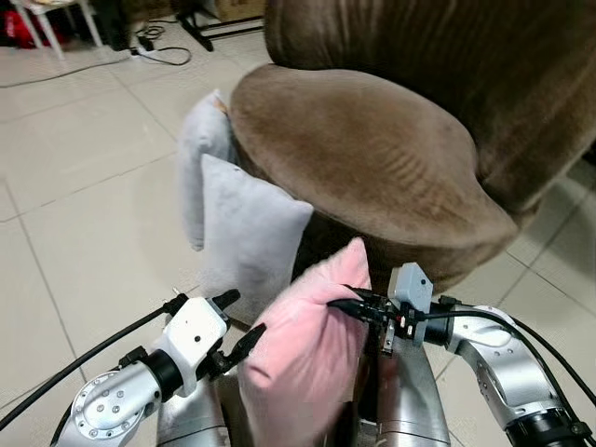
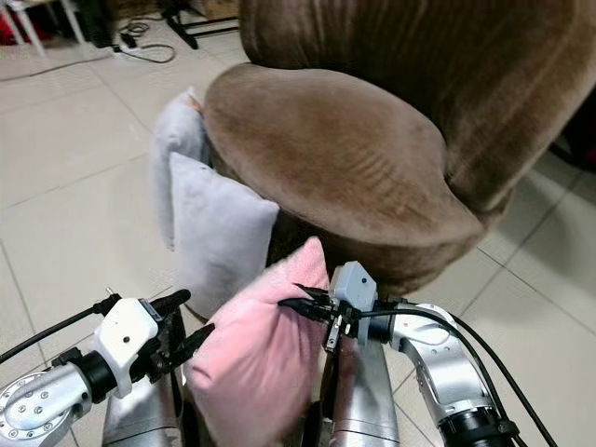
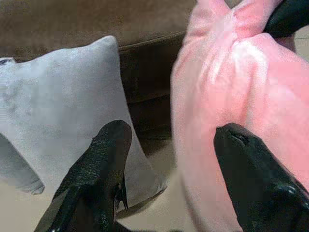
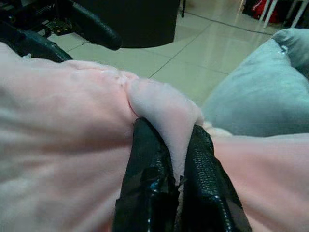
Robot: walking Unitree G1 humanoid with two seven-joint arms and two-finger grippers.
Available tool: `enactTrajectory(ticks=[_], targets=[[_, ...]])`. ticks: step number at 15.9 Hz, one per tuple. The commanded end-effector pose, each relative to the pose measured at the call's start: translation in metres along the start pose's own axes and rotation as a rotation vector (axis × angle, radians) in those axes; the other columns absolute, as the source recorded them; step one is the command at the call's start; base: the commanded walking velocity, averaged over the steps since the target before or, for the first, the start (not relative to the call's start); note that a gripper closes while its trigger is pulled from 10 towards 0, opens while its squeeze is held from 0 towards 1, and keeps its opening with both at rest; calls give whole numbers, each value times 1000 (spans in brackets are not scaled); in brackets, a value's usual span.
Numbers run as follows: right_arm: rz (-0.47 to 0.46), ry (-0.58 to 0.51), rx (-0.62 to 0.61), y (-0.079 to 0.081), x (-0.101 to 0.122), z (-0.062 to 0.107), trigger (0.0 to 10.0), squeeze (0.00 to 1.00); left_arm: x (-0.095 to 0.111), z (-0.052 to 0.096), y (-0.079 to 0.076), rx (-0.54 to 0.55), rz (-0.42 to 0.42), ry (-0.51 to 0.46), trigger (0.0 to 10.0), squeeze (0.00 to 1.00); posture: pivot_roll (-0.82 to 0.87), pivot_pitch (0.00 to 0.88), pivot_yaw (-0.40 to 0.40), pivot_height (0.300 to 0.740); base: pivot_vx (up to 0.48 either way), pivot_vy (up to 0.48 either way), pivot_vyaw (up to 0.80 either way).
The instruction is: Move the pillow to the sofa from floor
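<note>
1. Three pillows counted: one pink pillow [image 1: 303,358], two grey pillows.
2. One brown sofa [image 1: 372,158], a round upholstered seat with a high back, stands on the pale tiled floor [image 1: 74,186]. It serves as the landmark here.
3. The pink pillow is held up in front of the sofa's seat edge, below the level of the cushion top, between the two arms. It is not on the seat.
4. Right claw [image 4: 176,166]: both black fingers pinched tight on a fold of pink fabric at the pillow's upper corner, the fold squeezed up between them.
5. Left claw [image 3: 171,159]: fingers spread apart, one finger [image 3: 251,169] pressed against the pink pillow's side, the other clear of it with a gap between. Not clamped on anything.
6. First grey pillow [image 1: 247,233] leans upright against the sofa's base on the left side, lower corner on the floor.
7. Second grey pillow [image 1: 200,149] stands behind the first, also against the sofa's side.
8. Beyond the sofa: cables on the floor and white furniture legs [image 1: 56,23].
</note>
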State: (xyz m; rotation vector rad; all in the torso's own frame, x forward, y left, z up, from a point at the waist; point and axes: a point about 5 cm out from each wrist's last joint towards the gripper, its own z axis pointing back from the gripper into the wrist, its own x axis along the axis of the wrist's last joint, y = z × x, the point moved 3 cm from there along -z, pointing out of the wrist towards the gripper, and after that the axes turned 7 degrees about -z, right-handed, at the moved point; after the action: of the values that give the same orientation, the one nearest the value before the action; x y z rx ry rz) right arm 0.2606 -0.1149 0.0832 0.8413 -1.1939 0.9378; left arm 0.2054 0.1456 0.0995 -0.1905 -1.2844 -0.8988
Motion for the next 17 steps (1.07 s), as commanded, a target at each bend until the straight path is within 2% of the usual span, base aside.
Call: enactTrajectory(ticks=[1, 12, 13, 14, 15, 17], targets=[[12, -24, -9, -3, 6, 3, 0, 0, 3, 0, 0, -1, -7, -12, 10000, 0, 75, 31, -45, 421, 0, 0, 0], [12, -24, -9, -3, 6, 3, 0, 0, 3, 0, 0, -1, -7, -12, 10000, 0, 75, 31, -45, 421, 0, 0, 0], [-20, -62, -29, -1, 22, 10, 0, 0, 4, 1, 3, 16, -1, -19, 10000, 0, 72, 21, -43, 421, 0, 0, 0], [-125, -312, -593, -50, 75, 29, 10000, 0, 22, -4, 56, 179, -76, -73, 10000, 0, 35, 0, -40, 431, 0, 0, 0], [-208, -391, -834, -67, 82, 43, 10000, 0, 30, -5, 76, 248, -98, -99, 10000, 0, 39, 0, -44, 441, 0, 0, 0], [-240, -378, -858, -67, 71, 42, 10000, 0, 27, -7, 75, 251, -96, -93, 10000, 0, 41, 0, -44, 456, 0, 0, 0]])
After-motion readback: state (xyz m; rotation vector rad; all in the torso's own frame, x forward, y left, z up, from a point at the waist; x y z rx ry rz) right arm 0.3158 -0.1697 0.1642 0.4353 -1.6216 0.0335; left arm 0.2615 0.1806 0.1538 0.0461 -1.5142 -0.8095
